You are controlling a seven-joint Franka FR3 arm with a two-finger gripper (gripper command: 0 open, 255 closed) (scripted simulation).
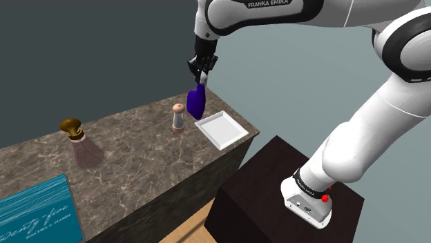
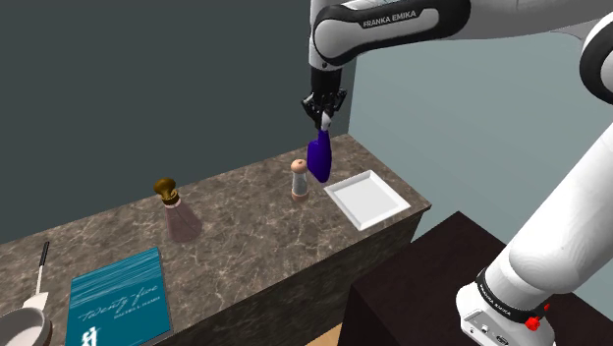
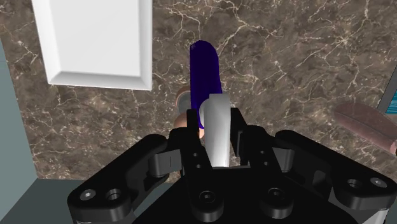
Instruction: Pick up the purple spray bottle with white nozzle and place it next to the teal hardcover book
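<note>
The purple spray bottle (image 1: 197,101) hangs in the air above the marble counter (image 1: 138,155), near its right end in the shoulder view. My gripper (image 1: 202,78) is shut on the bottle's white nozzle (image 3: 216,130), with the purple body (image 3: 205,67) pointing down towards the counter. In the second exterior view the spray bottle (image 2: 318,156) hangs from my gripper (image 2: 324,120) just above a small shaker. The teal hardcover book (image 1: 34,215) lies flat at the counter's far left in the shoulder view, well away from the bottle; the book (image 2: 119,297) is near the front edge.
A white square tray (image 1: 222,130) lies at the counter's right end. A small shaker with a pale cap (image 1: 178,117) stands beside it, under the bottle. A pinkish flask with a gold stopper (image 1: 80,143) stands mid-counter. A pan (image 2: 22,329) sits left of the book.
</note>
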